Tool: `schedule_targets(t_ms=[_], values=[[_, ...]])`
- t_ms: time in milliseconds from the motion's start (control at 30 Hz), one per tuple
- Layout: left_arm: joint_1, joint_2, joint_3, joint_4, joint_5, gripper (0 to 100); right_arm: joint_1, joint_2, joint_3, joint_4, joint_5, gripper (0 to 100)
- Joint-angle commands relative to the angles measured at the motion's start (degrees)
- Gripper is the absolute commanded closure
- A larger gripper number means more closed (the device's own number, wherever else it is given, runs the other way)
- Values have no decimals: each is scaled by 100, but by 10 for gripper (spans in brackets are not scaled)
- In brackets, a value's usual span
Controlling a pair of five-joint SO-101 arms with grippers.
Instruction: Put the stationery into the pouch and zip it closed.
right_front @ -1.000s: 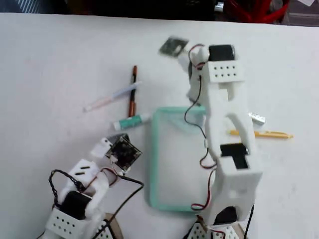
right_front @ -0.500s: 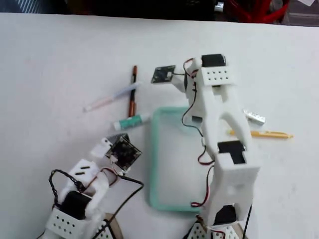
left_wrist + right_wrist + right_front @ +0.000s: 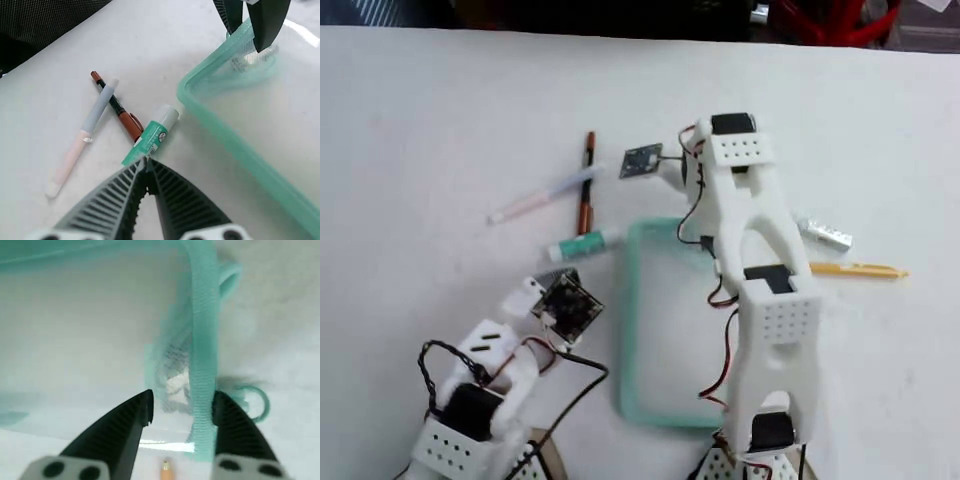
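The pouch (image 3: 665,330) is translucent with a teal edge and lies flat in the middle of the table. My right gripper (image 3: 182,402) is open over its far right corner, fingers on either side of the teal zipper edge (image 3: 202,355). The left wrist view shows that same right gripper (image 3: 247,41) astride the edge. A pastel pen (image 3: 542,196), a brown pen (image 3: 587,182) and a green-and-white stick (image 3: 584,243) lie left of the pouch. My left gripper (image 3: 146,167) is shut, just short of the green stick (image 3: 151,136). A yellow pen (image 3: 855,269) lies right of the pouch.
A small silver item (image 3: 823,234) rests beside the yellow pen, right of the right arm (image 3: 760,300). A teal pull ring (image 3: 256,401) lies just outside the pouch corner. Bare white table extends to the far left and far right.
The right arm's wrist has swung back from the far side of the table and come down onto the pouch's far right corner. The left arm has stayed where it was.
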Motion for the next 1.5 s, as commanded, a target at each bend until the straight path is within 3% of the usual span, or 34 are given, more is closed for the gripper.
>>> schedule_targets(t_ms=[0, 100, 367, 933, 1100, 1467], values=[[75, -48, -18, -18, -44, 976, 13, -13, 9, 66, 413, 964], [75, -48, -18, -18, -44, 976, 22, -40, -97, 57, 519, 981], [75, -48, -18, -18, -44, 976, 48, -1235, -1486, 57, -809, 981], [22, -48, -62, -26, -44, 976, 4, -4927, -1679, -365, -1618, 981], [22, -57, -70, -35, -44, 976, -303, -5499, -1600, 92, -1618, 981], [40, -57, -220, -18, -35, 976, -391, -6167, 914, -31, -1820, 981]])
